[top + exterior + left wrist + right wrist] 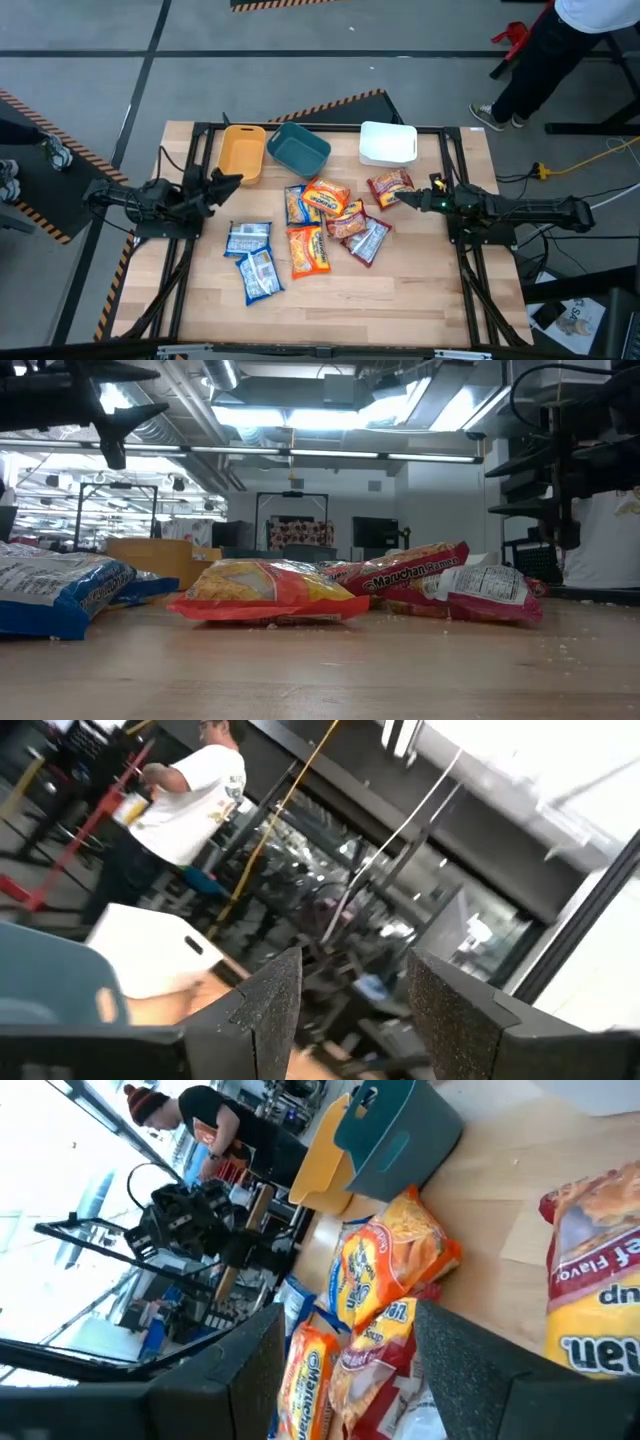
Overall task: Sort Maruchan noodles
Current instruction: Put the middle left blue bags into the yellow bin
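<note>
Red packet [415,572] reads "Maruchan Ramen"

1. My high camera looks down on the whole table [400,290].
2. My low camera sits at tabletop level, close to the Maruchan noodles [265,592].
3. Both wrist cameras face across; the right shares those packets.

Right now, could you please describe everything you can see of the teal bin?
The teal bin is a rectangular open-topped tub of smooth plastic with a handle slot in one end wall. It stands upright and slightly turned at the table's far edge, between the yellow bin and the white bin. It looks empty, and no claw touches it.
</note>
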Robot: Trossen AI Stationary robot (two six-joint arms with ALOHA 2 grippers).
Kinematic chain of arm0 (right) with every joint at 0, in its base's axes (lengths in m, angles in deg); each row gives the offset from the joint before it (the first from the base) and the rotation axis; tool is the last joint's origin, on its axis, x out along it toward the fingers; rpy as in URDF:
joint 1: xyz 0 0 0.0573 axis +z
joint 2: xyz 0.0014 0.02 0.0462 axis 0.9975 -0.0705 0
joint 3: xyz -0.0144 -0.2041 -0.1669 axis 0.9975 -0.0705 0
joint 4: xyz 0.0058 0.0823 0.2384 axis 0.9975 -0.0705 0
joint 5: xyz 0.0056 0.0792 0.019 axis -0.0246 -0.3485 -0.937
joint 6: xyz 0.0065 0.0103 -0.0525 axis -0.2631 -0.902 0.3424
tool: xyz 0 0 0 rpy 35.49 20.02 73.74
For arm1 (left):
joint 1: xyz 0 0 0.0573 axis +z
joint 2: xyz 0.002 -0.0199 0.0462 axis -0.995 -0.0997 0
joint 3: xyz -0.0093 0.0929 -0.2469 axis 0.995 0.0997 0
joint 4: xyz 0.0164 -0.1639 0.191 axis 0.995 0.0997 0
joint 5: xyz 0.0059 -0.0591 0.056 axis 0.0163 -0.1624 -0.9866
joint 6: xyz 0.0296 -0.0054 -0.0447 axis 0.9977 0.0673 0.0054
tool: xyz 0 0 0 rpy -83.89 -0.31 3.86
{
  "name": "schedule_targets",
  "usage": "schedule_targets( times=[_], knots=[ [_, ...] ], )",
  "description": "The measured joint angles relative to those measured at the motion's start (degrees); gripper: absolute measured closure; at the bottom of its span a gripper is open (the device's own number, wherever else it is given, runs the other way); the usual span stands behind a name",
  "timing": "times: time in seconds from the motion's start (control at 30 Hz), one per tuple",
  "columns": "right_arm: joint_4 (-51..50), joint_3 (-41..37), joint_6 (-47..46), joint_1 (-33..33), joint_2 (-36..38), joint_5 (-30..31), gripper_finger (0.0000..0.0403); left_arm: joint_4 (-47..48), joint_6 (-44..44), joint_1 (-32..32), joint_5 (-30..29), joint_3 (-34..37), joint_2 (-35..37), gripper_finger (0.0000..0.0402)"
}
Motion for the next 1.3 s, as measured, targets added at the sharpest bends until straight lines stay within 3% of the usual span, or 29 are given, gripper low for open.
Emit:
schedule_targets(
  times=[0.4,0.47,0.57,0.73,0.9,1.0,1.13,1.3],
  knots=[
    [0.5,0.0,6.8,0.0,0.0,5.1,0.0194,-12.6,-1.2,0.0,-15.7,-0.1,0.1,0.0225],
    [0.5,0.0,8.0,0.0,0.0,6.2,0.0194,-13.1,-0.6,0.0,-13.4,-0.1,-0.1,0.0225],
    [0.5,0.0,9.3,0.0,0.0,6.7,0.0194,-10.4,-3.2,0.0,-5.4,-4.2,-0.5,0.0225],
    [0.1,0.0,9.7,0.0,0.0,7.7,0.0188,16.3,-3.2,0.0,1.2,-20.7,-9.3,0.0225],
    [-0.2,0.1,10.6,0.0,0.0,8.2,0.0151,56.3,-6.3,0.0,7.1,-40.1,-22.3,0.0225],
    [-0.3,0.1,10.8,0.0,0.0,8.2,0.0120,76.4,-9.0,0.0,13.8,-47.8,-29.5,0.0223],
    [-0.4,0.1,11.0,0.0,0.0,7.3,0.0087,86.4,-6.2,0.0,22.0,-50.4,-35.9,0.0209],
    [-0.8,0.1,11.1,0.0,0.0,4.8,0.0073,90.7,-0.4,0.0,24.6,-47.2,-41.4,0.0179]
  ],
)
